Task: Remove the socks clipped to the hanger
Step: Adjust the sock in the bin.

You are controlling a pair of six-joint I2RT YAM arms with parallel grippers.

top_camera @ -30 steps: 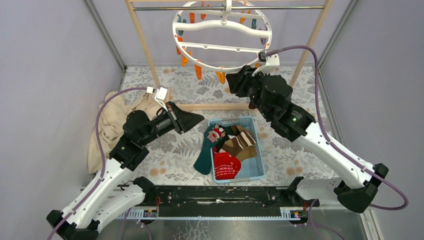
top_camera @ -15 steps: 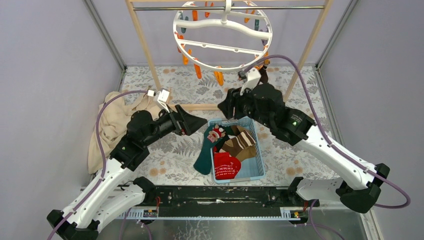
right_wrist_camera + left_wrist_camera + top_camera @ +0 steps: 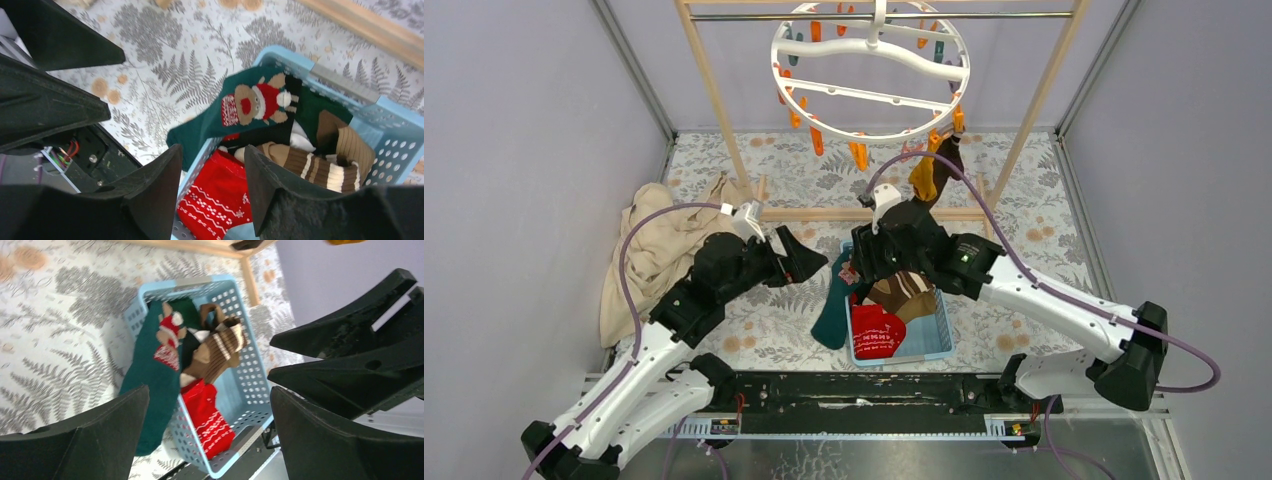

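L gripper [image 3: 209, 390]: jaws wide apart, empty. R gripper [image 3: 212, 150]: jaws part-open, empty, over basket [image 3: 902, 355]. Two socks [image 3: 929, 172] clipped on hanger [image 3: 871, 94], front-right. Risk: teal sock [image 3: 832, 310] draped over the rim slips out if brushed.

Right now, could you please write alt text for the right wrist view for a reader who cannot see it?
A blue basket holds a teal reindeer sock draped over its rim, a red patterned sock and a brown striped sock. The right pincer hangs open and empty above them.
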